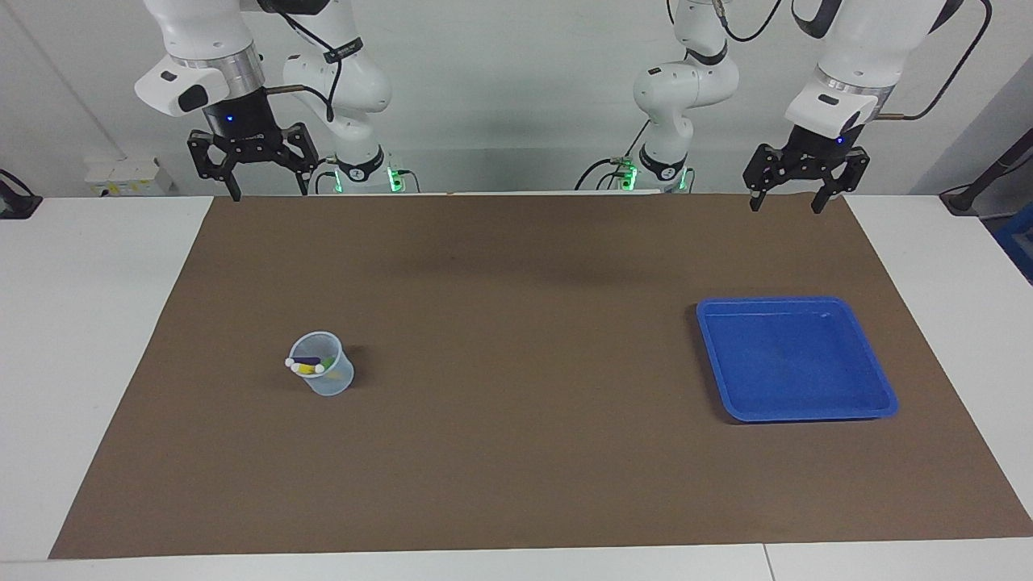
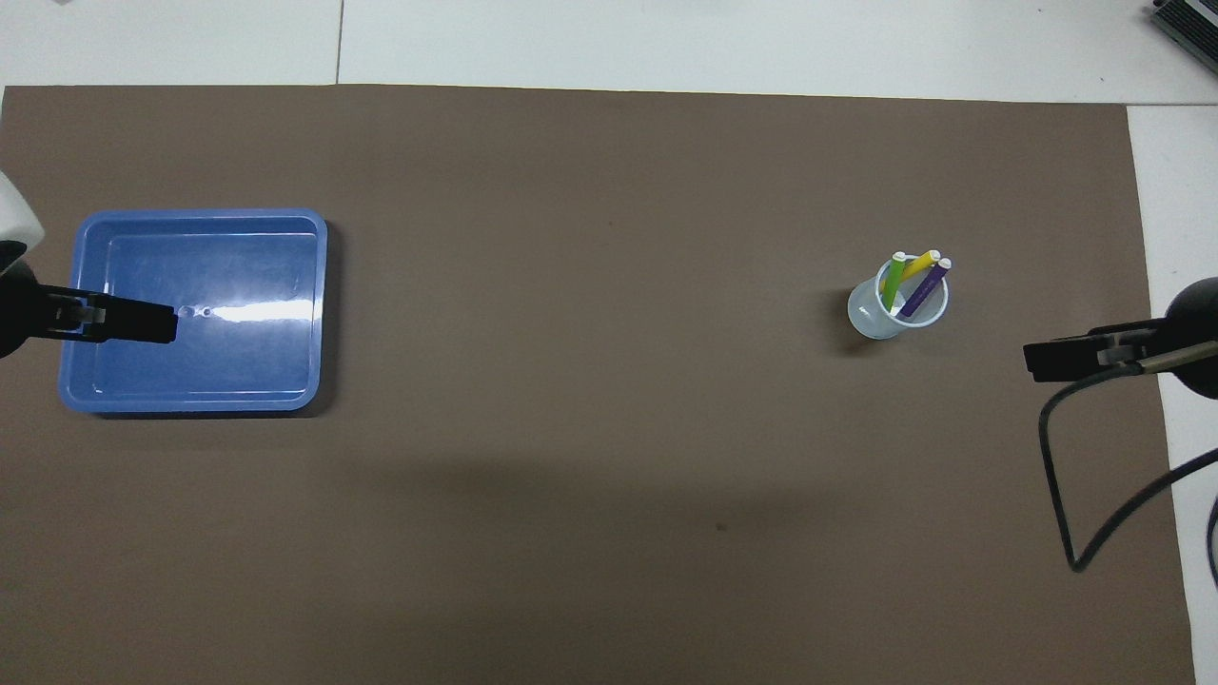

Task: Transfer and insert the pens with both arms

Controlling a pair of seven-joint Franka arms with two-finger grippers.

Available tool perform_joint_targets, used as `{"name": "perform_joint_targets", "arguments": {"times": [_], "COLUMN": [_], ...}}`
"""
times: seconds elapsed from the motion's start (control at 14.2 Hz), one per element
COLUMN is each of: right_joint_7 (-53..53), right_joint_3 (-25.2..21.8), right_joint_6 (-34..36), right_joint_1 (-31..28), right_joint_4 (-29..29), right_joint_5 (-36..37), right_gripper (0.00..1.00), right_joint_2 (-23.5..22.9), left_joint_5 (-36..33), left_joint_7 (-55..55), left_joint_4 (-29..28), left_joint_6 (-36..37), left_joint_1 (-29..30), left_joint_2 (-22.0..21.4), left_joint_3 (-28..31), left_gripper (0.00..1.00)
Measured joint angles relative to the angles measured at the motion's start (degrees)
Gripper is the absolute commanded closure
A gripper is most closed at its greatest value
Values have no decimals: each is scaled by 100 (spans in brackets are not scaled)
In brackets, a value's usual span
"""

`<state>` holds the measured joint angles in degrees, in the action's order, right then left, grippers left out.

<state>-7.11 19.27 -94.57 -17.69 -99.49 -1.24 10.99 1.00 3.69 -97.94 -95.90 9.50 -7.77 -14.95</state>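
The three pens stand together in a small clear cup [image 1: 327, 379], which stands upright on the brown mat toward the right arm's end. In the overhead view I see the green pen [image 2: 893, 285], the yellow pen [image 2: 918, 266] and the purple pen [image 2: 925, 288] leaning in the cup [image 2: 880, 319], pale tips up. My right gripper [image 1: 270, 192] hangs open and empty, high over the mat's edge at its own end. My left gripper [image 1: 785, 206] hangs open and empty, high over the mat at the left arm's end. Both arms wait.
An empty blue tray [image 1: 718, 355] lies on the mat toward the left arm's end, also in the overhead view [image 2: 200, 221]. A brown mat [image 1: 516, 339] covers most of the white table. My two white arms with green-lit bases [image 1: 363, 173] stand at the robots' edge.
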Motion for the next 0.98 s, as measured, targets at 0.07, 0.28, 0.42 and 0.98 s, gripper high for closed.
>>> {"name": "perform_joint_targets", "arguments": {"times": [0.07, 0.28, 0.42, 0.98], "right_joint_7": [0, 0, 0, -25], "right_joint_3": [-19, -27, -27, 0], "right_joint_6": [2, 3, 3, -99], "right_joint_1": [0, 1, 1, 44], "right_joint_4": [-4, -20, -31, 93], "right_joint_5": [-2, -10, -32, -51], "right_gripper": [0, 0, 0, 0], "right_joint_2": [-7, -48, -116, -503], "left_joint_5": [0, 0, 0, 0], "left_joint_7": [0, 0, 0, 0], "left_joint_4": [0, 0, 0, 0], "left_joint_6": [0, 0, 0, 0], "left_joint_1": [0, 0, 0, 0], "left_joint_2": [0, 0, 0, 0], "left_joint_3": [0, 0, 0, 0], "left_gripper": [0, 0, 0, 0]}}
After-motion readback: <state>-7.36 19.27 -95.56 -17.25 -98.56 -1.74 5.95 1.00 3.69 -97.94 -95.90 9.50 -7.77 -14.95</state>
